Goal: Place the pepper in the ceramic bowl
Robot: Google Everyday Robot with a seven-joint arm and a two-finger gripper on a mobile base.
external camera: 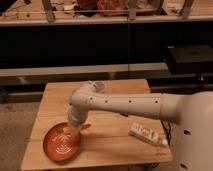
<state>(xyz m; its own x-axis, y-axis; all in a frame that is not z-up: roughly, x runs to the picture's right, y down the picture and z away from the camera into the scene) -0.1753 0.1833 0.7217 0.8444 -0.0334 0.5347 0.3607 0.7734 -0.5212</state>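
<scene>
In the lower left of the frame, on the near left corner of a pale wooden table point(115, 90), sits the ceramic bowl point(55, 150), a shallow orange-red dish with pale swirl lines in its centre. The robot's white arm point(125, 105) reaches in from the right side of the frame, runs leftward above the table top, bends at a rounded joint near the table's middle and then drops toward the bowl. At its end the gripper point(74, 131) hangs over the bowl's upper right rim, pointing down and slightly left. Whether the gripper is spread or pressed together cannot be told from this angle, since the wrist hides its tip.

The pepper point(85, 126) shows as a small orange-red sliver poking out to the right of the gripper, just beside the bowl's upper right edge and over bare wood rather than over the bowl's centre. It is touching or very close to the gripper; whether it is pinched there or lies on the table cannot be told.

At the lower right of the table a white oblong bottle point(145, 133) lies on its side, well apart from the bowl. The robot's bulky white body point(195, 135) fills the lower right corner. Behind the table runs a dark shelving unit point(100, 45).
</scene>
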